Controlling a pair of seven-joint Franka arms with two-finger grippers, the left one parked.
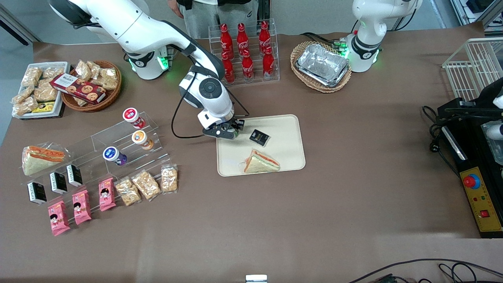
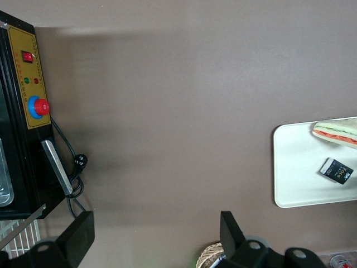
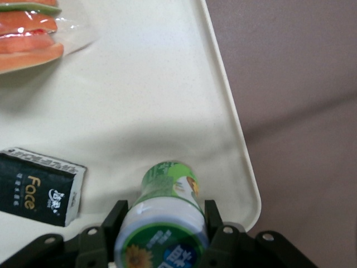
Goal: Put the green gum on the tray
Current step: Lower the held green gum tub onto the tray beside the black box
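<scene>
My right gripper is opening around the green gum, a small green canister with a white lid ringed green. Its fingers are beside the canister just under the lid. The gum is low over the cream tray, at the tray corner that lies farther from the front camera and toward the working arm's end. The wrist view shows the tray under the canister, close to its rounded rim. I cannot tell whether the gum touches the tray.
On the tray lie a wrapped sandwich and a black packet, the packet close beside the gripper. Red, orange and purple canisters sit on a clear rack. A cola bottle rack and a foil pan stand farther away.
</scene>
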